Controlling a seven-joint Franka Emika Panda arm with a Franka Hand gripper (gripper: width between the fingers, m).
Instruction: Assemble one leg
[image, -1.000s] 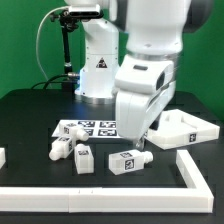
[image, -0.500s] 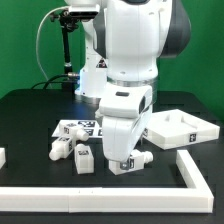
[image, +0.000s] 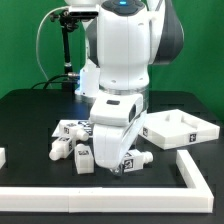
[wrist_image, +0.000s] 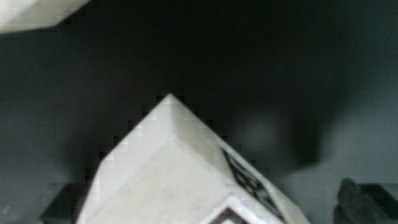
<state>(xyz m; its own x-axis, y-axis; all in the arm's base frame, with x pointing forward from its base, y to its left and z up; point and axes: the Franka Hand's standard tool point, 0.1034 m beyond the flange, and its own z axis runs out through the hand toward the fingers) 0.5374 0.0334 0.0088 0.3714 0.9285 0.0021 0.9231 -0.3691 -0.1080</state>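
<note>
A leg (image: 130, 163), a chunky white peg with a black-and-white tag, lies on the black table in front of the arm. In the wrist view this leg (wrist_image: 178, 170) fills the middle, very close. My gripper (wrist_image: 210, 205) is low over it and open. One dark finger (wrist_image: 57, 206) stands on each side of the leg, and a gap shows on one side. In the exterior view my hand (image: 112, 130) covers the fingers and part of the leg.
Three more legs (image: 62, 149) (image: 84, 157) lie toward the exterior view's left. The marker board (image: 72, 128) lies behind them. A large white square panel (image: 181, 129) sits at the right. White rails (image: 100, 201) border the front and right.
My arm has swung toward the exterior view's left and come down over the leg, which was in open view one second ago and is now partly covered.
</note>
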